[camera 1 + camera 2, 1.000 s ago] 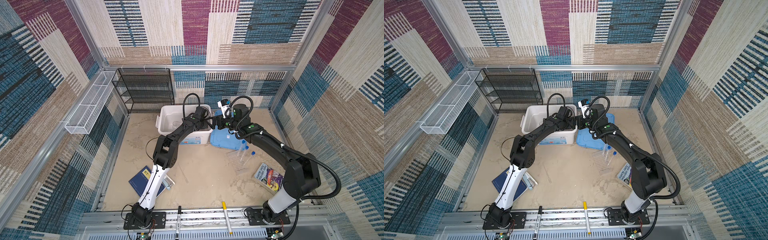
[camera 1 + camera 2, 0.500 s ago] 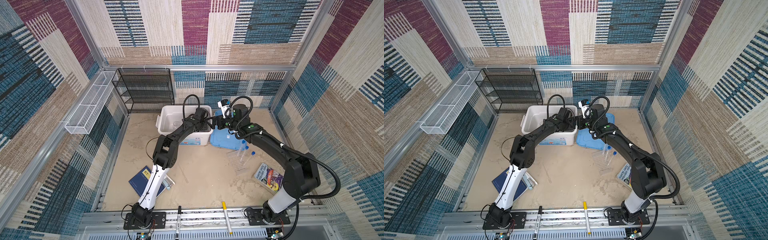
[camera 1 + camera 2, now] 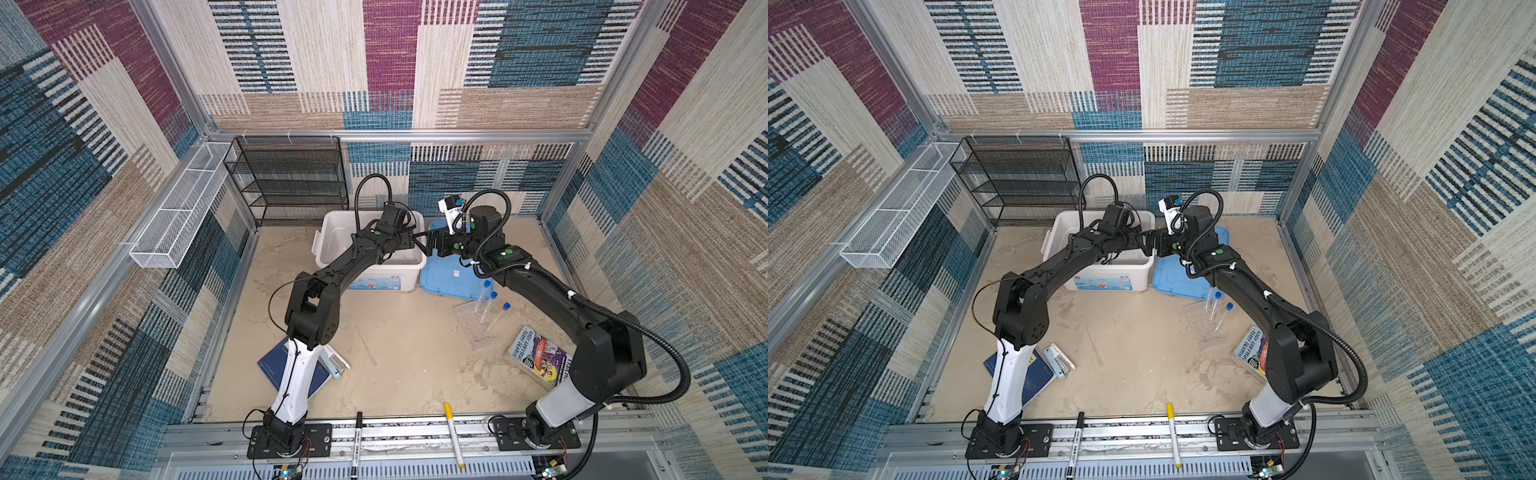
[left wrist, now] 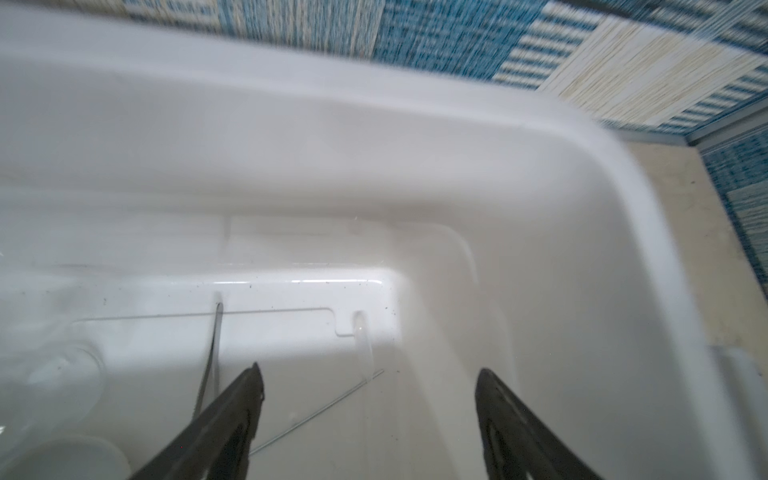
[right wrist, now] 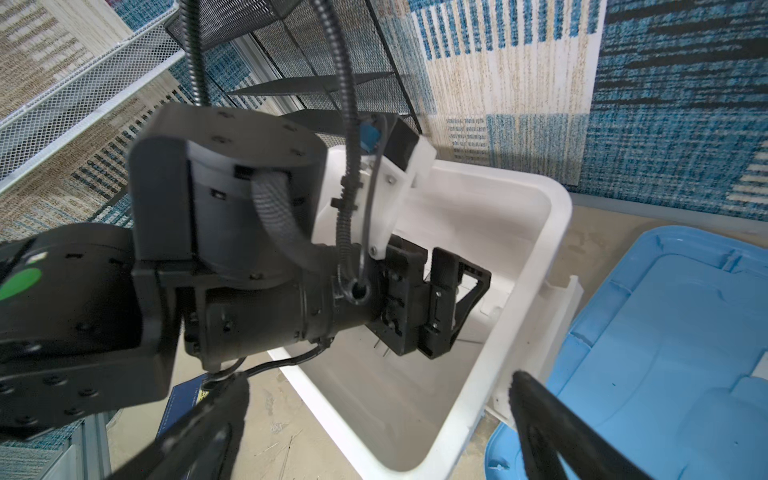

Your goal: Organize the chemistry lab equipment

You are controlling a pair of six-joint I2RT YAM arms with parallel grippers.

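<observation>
Tweezers (image 4: 210,365) and glass rod (image 4: 363,349) lie inside white bin (image 4: 540,174); left claw (image 4: 369,370) spread above them; right claw (image 5: 380,379) spread, empty.

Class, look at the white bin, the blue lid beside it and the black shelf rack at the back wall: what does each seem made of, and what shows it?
White bin: likely plastic, smooth and glossy, rounded moulded corners, bright highlights inside.
Blue lid: likely plastic too, duller, with moulded ribs.
Black shelf rack: probably coated metal mesh, a see-through lattice on thin straight frames.
</observation>
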